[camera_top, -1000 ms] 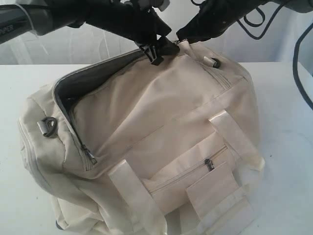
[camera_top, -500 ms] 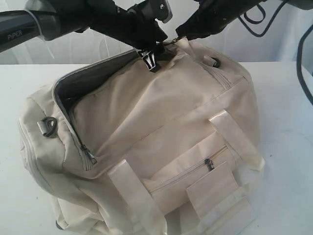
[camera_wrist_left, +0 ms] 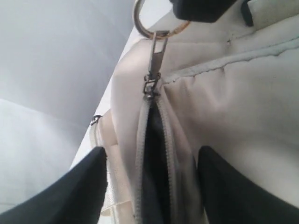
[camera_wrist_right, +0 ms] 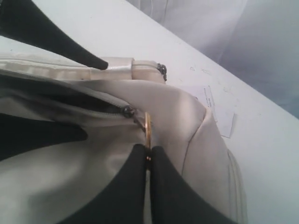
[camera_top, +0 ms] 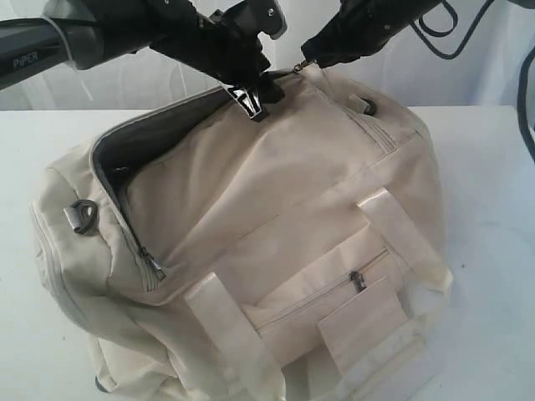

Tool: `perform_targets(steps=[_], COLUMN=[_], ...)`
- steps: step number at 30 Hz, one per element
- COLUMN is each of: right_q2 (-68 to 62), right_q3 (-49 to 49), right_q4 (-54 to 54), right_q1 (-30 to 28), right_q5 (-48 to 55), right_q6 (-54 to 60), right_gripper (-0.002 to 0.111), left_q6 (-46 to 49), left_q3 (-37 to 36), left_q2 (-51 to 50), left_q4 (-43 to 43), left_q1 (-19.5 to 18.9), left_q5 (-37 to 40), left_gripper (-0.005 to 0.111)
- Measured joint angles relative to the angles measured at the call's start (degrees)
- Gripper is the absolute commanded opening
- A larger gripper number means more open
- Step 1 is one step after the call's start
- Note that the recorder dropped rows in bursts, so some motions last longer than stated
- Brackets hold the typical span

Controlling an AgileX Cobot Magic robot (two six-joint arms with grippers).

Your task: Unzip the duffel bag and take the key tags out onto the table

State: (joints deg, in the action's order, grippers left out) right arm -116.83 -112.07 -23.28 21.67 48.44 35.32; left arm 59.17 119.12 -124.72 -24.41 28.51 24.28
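The duffel bag (camera_top: 276, 251) fills the worktop's (camera_top: 493, 209) middle, its main zip (camera_top: 125, 219) gaping from 9 to 12 o'clock, where the right end effector (camera_wrist_right: 148, 156) pinches the pull ring (camera_wrist_right: 147, 125) and the left end effector (camera_wrist_left: 152, 157), released, straddles the slit; unzipping seems nearly done, and next comes reaching inside for the unseen key tags.

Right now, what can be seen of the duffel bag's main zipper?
The main zipper runs along the top of the cream duffel bag, open over most of its length, showing grey lining. Its metal slider sits at the far end; its brass-coloured pull ring is pinched by the shut right gripper. The open left gripper straddles the gap.
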Motion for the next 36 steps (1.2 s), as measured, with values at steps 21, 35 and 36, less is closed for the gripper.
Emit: perform_targets(steps=[21, 35, 36], right_q2=[-1.61, -2.94, -2.94], right_q3=[0.00, 0.00, 0.00], right_q4=[1.39, 1.68, 1.27], right_q1=[-0.10, -2.08, -2.21], right_q5=[-6.52, -5.08, -4.85], right_q6=[-0.79, -6.77, -6.91], right_gripper=[0.000, 0.000, 0.000], left_q6=[-4.41, -12.96, -13.40], left_q3=[0.00, 0.16, 0.16], left_q2=[0.82, 1.15, 1.16], left_q4=[2.12, 9.39, 9.28], left_q1=[0.21, 0.91, 0.79], left_q5=[1.42, 1.22, 1.22], left_gripper=[0.000, 0.000, 0.000])
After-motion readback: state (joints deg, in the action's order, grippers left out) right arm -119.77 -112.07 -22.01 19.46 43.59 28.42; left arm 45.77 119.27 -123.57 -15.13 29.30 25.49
